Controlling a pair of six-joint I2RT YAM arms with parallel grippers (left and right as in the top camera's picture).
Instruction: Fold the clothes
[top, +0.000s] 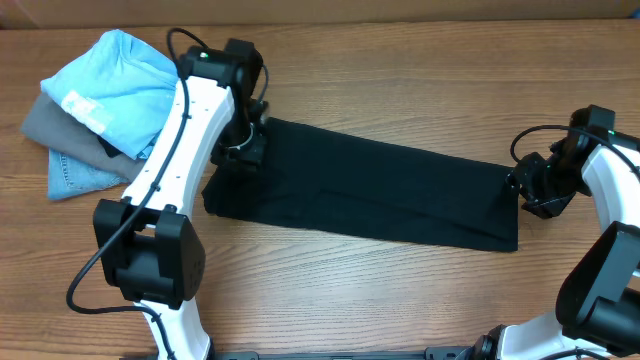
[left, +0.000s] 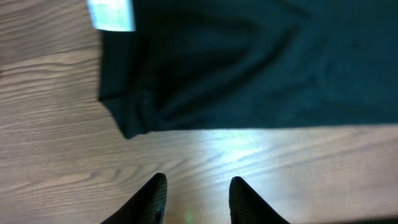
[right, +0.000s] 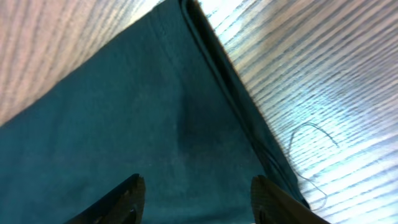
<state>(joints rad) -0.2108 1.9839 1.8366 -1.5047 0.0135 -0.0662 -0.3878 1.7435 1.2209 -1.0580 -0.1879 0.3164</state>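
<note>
My left tool (left: 198, 182) hangs apart above one end of the black garment (top: 370, 185), my right tool (right: 198, 183) apart above its other end.

Black garment (top: 370, 190) flat, lengthwise across table

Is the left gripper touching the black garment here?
Apart. The left wrist view shows the open left gripper raised above the black garment, not touching it.
</note>
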